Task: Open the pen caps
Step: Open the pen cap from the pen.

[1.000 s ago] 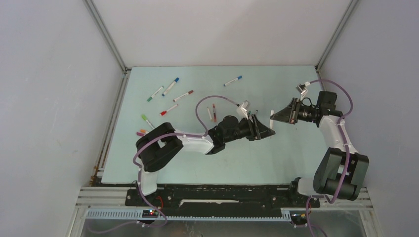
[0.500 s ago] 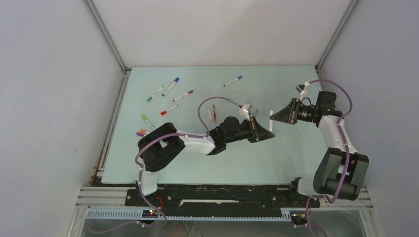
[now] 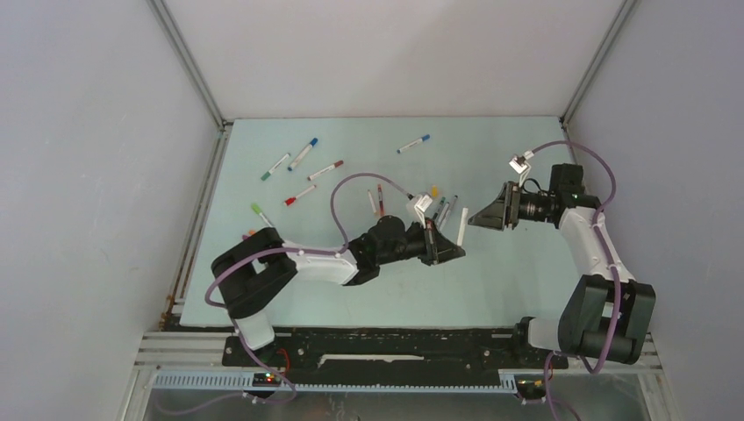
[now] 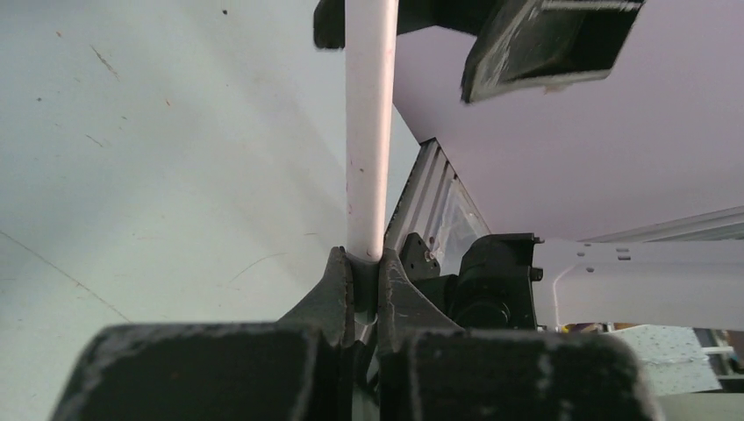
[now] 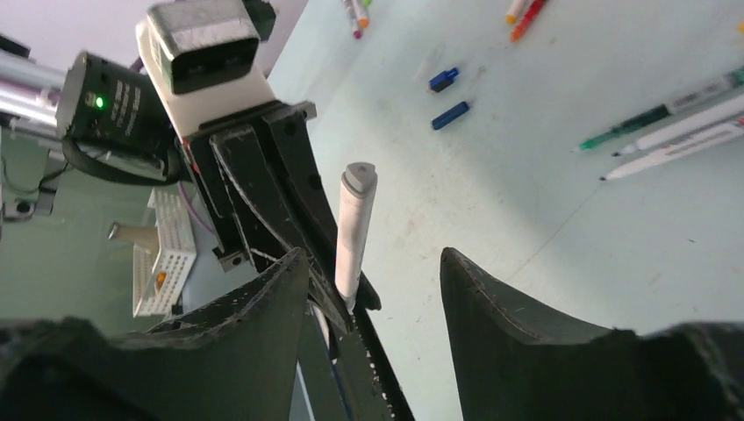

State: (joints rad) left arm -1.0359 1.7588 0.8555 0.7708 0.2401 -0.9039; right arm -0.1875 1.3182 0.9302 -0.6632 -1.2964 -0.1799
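Observation:
A white pen barrel [image 4: 368, 132] sticks out level, towards the back of the table, from my left gripper [image 4: 366, 267], which is shut on its near end; that end is hidden between the jaws. From above, the same pen [image 3: 462, 223] sticks out from the left gripper [image 3: 455, 251] near the table's middle. My right gripper [image 5: 373, 276] is open, its fingers on either side of the pen's [image 5: 355, 224] far end without touching it; it shows from above [image 3: 472, 220] just right of the pen. Two loose blue pen caps [image 5: 448, 97] lie on the table beyond.
Several capped pens [image 3: 303, 153] lie scattered at the back left of the pale green table [image 3: 509, 272], and one with a blue cap [image 3: 413, 144] lies further back. Uncapped pens [image 5: 667, 132] lie side by side behind the grippers. Grey walls enclose the table.
My left gripper shut on the white pen that the right gripper held. The right gripper has now opened and let go. Both arms have shifted left.

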